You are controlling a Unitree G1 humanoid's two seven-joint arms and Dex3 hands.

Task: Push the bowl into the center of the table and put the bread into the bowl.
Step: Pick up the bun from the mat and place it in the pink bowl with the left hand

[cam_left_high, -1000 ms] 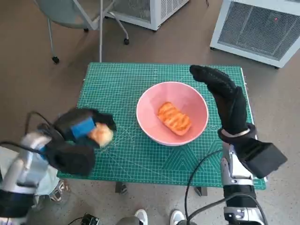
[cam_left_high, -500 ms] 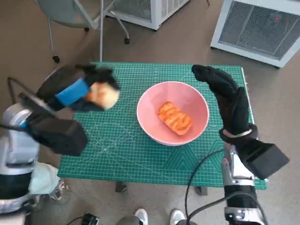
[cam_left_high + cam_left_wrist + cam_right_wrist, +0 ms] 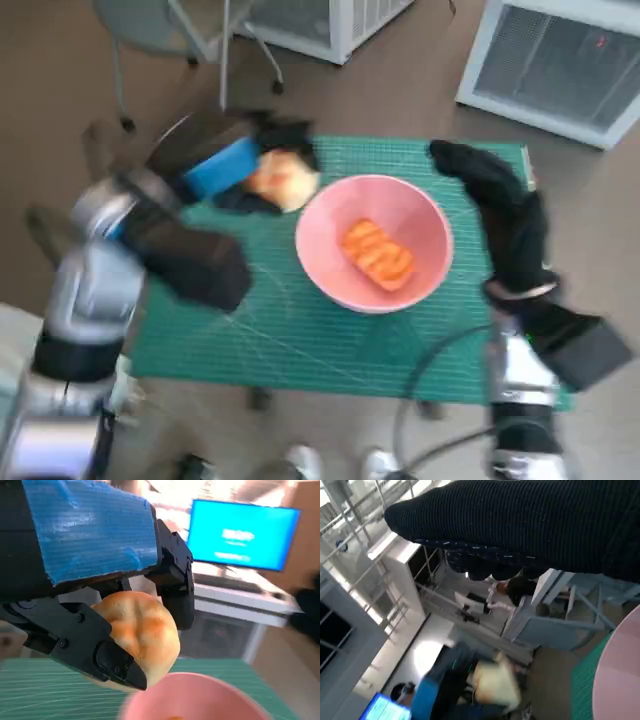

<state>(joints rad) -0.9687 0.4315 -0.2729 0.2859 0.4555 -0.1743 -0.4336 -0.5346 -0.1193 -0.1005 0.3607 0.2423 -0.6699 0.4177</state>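
Note:
A pink bowl [image 3: 375,243] stands near the middle of the green mat [image 3: 280,330], with an orange striped bread [image 3: 376,251] lying in it. My left hand [image 3: 235,165] holds a pale round bread roll [image 3: 283,178] above the mat, just left of the bowl's rim. In the left wrist view the roll [image 3: 141,634] sits pinched between the black fingers [image 3: 176,587], over the bowl's edge [image 3: 195,700]. My right hand [image 3: 497,200] in its glove stands beside the bowl's right side, fingers stretched out and holding nothing. In the right wrist view the glove [image 3: 530,525] lies across the top, clear of the bowl.
A chair [image 3: 170,30] stands beyond the table's far left corner. White grilled units [image 3: 560,60] stand on the floor at the back right. Feet [image 3: 340,465] show at the table's near edge. A person [image 3: 512,587] is far off in the right wrist view.
My left hand has carried the roll up and to the right, from the mat's left side to the bowl's rim. The right hand stays beside the bowl. The picture has shifted slightly.

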